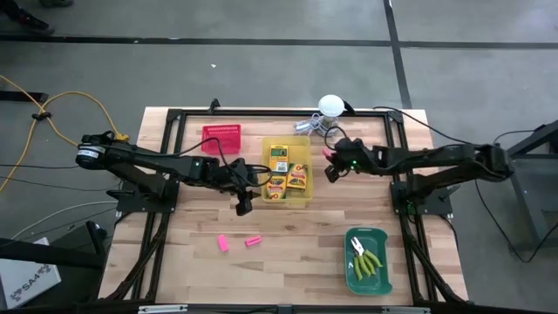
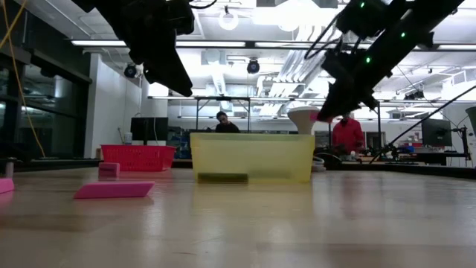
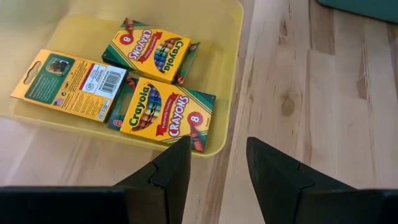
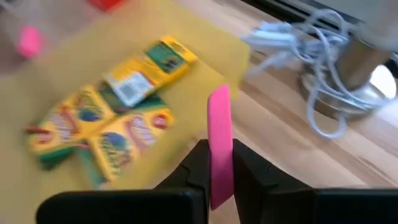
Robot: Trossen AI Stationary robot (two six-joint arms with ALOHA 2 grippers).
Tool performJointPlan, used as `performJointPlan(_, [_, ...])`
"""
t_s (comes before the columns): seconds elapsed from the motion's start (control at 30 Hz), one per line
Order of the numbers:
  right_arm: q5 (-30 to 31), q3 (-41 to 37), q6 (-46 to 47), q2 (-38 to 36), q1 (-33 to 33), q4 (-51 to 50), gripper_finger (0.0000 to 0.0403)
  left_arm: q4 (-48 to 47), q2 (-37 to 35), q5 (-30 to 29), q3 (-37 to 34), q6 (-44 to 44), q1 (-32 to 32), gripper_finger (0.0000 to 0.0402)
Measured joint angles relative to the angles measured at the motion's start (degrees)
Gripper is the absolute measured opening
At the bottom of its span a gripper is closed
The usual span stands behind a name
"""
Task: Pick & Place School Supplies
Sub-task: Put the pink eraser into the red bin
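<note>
The right pincer (image 4: 221,168) is clamped on 1 pink eraser (image 4: 219,134), held upright between its fingers just beside the right wall of the yellow bin (image 1: 303,144), which sits near the middle of the surface (image 1: 288,253) toward its far edge. The left pincer (image 3: 217,165) hovers with fingers apart and empty at the bin's near-left corner.

In the bin lie the crayon boxes (image 1: 288,174). The left wrist view shows 3 of them: 2 face up reading "Crayola CRAYONS 8", 1 back up showing a barcode. 2 more pink erasers (image 1: 238,242) rest on the surface nearer the front edge. The green bin (image 1: 352,270) near the front-right corner holds the yellow-green handled tools (image 1: 366,260). The red bin (image 1: 221,138) stands toward the far-left.

Judgement: the step in hand is carrying the eraser to its bin. The erasers' destination cannot be told; the carry should clear the bin walls, and the eraser should be lowered inside before release.
</note>
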Motion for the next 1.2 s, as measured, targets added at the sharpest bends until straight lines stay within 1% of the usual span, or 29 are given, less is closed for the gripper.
performJointPlan(0.1, [-1.4, 0.0, -0.2, -1.5, 2.1, 1.0, 0.0033, 0.0, 0.0, 0.0, 0.0, 0.0, 0.0, 0.0149])
performJointPlan(0.23, [-2.5, 0.0, -0.2, -1.6, 5.6, 5.0, 0.0033, 0.7, 0.1, 0.0, 0.0, 0.0, 0.0, 0.0149])
performJointPlan(0.4, [-4.4, 0.0, -1.2, -1.0, 10.0, 13.5, 0.0033, 5.6, 0.1, 0.1, 0.0, 2.1, 0.0, 0.0149])
performJointPlan(0.53, [-4.4, 0.0, -2.8, -1.1, 13.2, 19.4, 0.0033, 10.9, 0.1, 3.8, 0.0, 5.6, 0.0, 0.0149])
performJointPlan(0.67, [-4.4, 0.0, -4.3, -1.0, 15.9, 22.7, 0.0033, 16.5, 0.1, 8.1, 0.0, 8.6, 0.0, 0.0149])
performJointPlan(0.73, [-4.4, 0.0, -5.1, -1.0, 16.9, 24.2, 0.0033, 19.0, 0.1, 9.1, 0.0, 9.6, 0.0, 0.0149])
performJointPlan(1.2, [-4.4, 0.0, -14.8, -1.0, 22.8, 34.1, 0.0033, 30.8, 0.2, 9.2, 0.0, 10.7, 0.0, 0.0149])
